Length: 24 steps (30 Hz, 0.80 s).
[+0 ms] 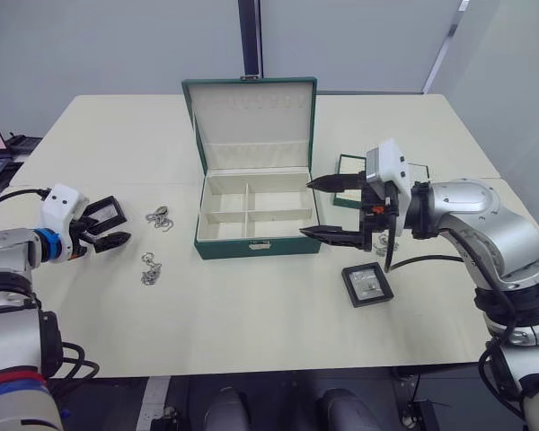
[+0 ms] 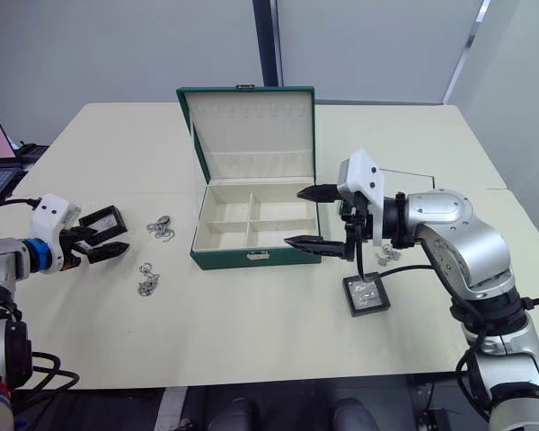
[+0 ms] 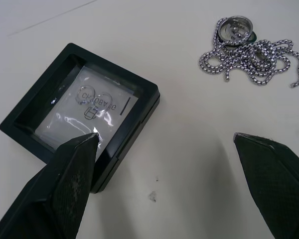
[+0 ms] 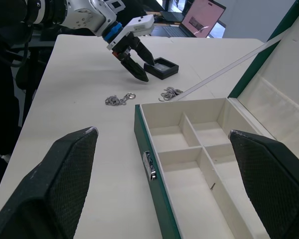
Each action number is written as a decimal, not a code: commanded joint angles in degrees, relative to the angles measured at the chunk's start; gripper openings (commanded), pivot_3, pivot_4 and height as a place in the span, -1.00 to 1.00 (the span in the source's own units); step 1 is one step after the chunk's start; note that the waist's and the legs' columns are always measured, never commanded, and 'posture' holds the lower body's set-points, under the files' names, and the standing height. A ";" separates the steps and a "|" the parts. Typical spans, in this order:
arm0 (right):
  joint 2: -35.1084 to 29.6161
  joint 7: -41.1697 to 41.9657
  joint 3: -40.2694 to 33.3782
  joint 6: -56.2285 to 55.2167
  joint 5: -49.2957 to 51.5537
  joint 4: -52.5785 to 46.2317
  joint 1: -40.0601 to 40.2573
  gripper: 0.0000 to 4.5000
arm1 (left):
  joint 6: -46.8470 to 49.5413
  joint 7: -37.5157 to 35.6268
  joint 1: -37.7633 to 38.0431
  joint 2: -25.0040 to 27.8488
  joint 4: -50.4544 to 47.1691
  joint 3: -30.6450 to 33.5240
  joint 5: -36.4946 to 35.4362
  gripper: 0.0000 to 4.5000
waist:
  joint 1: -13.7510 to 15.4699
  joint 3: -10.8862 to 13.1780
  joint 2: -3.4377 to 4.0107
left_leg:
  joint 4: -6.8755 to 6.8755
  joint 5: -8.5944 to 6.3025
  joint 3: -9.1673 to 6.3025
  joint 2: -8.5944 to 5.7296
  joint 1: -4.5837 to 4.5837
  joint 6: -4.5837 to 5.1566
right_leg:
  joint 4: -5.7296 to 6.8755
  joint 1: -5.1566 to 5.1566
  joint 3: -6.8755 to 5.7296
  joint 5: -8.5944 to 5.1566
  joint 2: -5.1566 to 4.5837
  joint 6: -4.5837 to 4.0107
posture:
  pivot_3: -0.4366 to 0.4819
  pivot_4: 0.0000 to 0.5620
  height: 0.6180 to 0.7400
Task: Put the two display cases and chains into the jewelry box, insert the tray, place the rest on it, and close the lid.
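Left gripper (image 1: 106, 231) hovers spread open just over one display case (image 3: 79, 115).

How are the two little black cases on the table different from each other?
The left display case lies by the left end effector, far from the jewelry box. The right display case lies near the box's front corner, below the right end effector. Both are square, black-framed, and flat on the table.

Shiny metal chain (image 3: 254, 57), seemingly matt table (image 3: 189, 159)
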 commanded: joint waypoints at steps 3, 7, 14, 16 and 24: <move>-0.50 -1.00 -1.97 0.36 1.78 -2.72 -0.12 0.99 | 0.56 1.61 -1.90 -0.55 0.43 0.24 1.12 1.00 | 0.00 0.00 0.00 | 0.00 0.00 0.01 0.00 0.00 0.00 | 0.01 0.01 0.00 0.00 0.00 0.00 | -0.05 -0.47 1.00; -0.67 -1.40 -2.00 0.62 2.02 -2.84 -0.07 0.99 | 1.28 0.94 -2.79 -1.41 0.60 -0.43 2.20 1.00 | 0.03 0.00 -0.01 | 0.02 0.00 0.00 0.00 0.00 0.00 | 0.01 0.02 -0.01 0.00 0.00 0.00 | -0.05 -0.47 1.00; -1.01 -2.37 -2.24 0.95 2.42 -3.57 0.51 0.99 | 2.07 0.17 -3.60 -1.22 0.70 -1.24 3.88 1.00 | -0.01 0.00 -0.01 | 0.04 0.00 0.01 0.00 0.00 0.00 | 0.01 0.01 0.00 0.00 0.00 0.00 | -0.05 -0.47 1.00; -1.08 -2.56 -2.23 0.82 2.50 -3.58 0.64 0.99 | 2.25 0.27 -3.57 -0.98 0.71 -1.14 4.05 1.00 | -0.01 -0.01 -0.01 | 0.03 0.00 0.01 0.00 0.00 0.00 | 0.00 0.01 0.00 0.00 0.00 0.00 | -0.05 -0.47 1.00; -0.68 -2.67 -1.92 -0.12 2.65 -3.53 0.60 1.00 | 2.18 -0.21 -2.13 -0.35 0.56 -0.29 3.45 0.73 | -0.02 -0.01 -0.01 | 0.04 0.00 0.01 0.00 0.01 0.00 | 0.02 0.02 0.00 0.00 0.00 0.00 | -0.05 -0.47 1.00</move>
